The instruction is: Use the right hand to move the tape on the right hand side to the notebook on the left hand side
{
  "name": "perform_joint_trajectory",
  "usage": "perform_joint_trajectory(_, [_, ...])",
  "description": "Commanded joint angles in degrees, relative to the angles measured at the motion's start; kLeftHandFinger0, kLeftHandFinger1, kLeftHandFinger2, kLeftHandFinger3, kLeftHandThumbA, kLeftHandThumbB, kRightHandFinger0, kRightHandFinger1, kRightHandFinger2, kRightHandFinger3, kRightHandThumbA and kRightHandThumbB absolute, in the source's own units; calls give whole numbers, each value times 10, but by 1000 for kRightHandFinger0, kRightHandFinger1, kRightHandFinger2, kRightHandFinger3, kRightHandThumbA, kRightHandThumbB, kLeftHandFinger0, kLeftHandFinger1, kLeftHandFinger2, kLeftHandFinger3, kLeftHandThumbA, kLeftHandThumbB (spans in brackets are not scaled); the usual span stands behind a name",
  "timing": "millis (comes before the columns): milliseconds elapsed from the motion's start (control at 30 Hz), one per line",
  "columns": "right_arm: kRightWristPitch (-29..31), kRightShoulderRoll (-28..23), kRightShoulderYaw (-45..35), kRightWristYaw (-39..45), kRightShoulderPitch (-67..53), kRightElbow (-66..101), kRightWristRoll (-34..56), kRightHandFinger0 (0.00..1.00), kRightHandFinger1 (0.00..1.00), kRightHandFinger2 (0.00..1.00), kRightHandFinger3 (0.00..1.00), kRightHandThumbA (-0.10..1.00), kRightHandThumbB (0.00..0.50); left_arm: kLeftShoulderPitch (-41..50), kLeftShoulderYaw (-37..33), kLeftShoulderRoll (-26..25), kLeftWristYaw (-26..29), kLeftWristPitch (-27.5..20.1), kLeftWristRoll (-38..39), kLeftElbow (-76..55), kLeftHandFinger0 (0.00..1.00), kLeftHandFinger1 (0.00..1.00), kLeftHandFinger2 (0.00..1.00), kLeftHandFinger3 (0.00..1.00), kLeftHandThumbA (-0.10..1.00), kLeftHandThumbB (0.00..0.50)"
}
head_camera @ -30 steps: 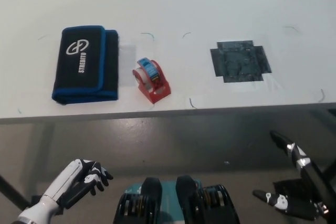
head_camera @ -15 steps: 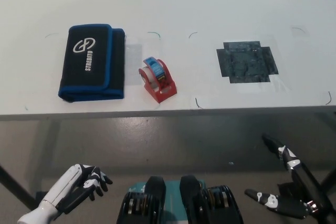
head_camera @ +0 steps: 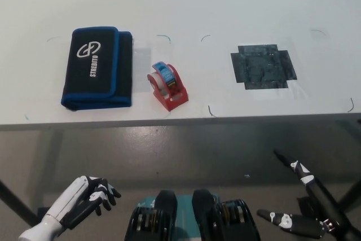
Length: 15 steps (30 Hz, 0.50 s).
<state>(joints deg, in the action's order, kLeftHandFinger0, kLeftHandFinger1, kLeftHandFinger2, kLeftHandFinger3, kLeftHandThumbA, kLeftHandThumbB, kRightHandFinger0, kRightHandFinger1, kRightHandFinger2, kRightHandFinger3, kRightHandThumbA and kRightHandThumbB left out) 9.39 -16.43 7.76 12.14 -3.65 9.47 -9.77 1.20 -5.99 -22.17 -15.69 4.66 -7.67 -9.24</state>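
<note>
Tape (head_camera: 167, 86) sitting on the white worktop (head_camera: 225, 4) just right of the notebook (head_camera: 97, 67), near the front edge. Notebook reading "STREBITO" in white. Right hand (head_camera: 304, 207) hanging low below the worktop, fingers spread, holding nothing. Left hand (head_camera: 84, 198) resting lower left, fingers partly curled.

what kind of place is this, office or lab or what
Probably a robot test lab: a bare white table with pen-marked positions, a black tape patch, and just a red tape dispenser and black-and-blue case laid out.
</note>
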Motion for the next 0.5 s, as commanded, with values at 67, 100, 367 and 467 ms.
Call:
perform_joint_trajectory(67, [15,-13,3,2,10,15,-28,1000,1000,1000,1000,1000,276,1,6,-14,-6,-16,3,-12,382,415,533,802,826,119])
perform_joint_trajectory(100, [15,-15,4,3,10,15,-31,1000,1000,1000,1000,1000,277,2,6,-13,-5,-18,2,-12,383,416,533,803,828,118])
perform_joint_trajectory(367, [16,-16,6,1,10,18,-47,1000,1000,1000,1000,1000,262,1,5,-14,-4,-13,-4,-13,356,407,530,812,837,134])
perform_joint_trajectory(467, [14,-16,7,2,9,18,-47,1000,1000,1000,1000,999,262,5,5,-14,-4,-13,-2,-15,370,409,531,814,831,120])
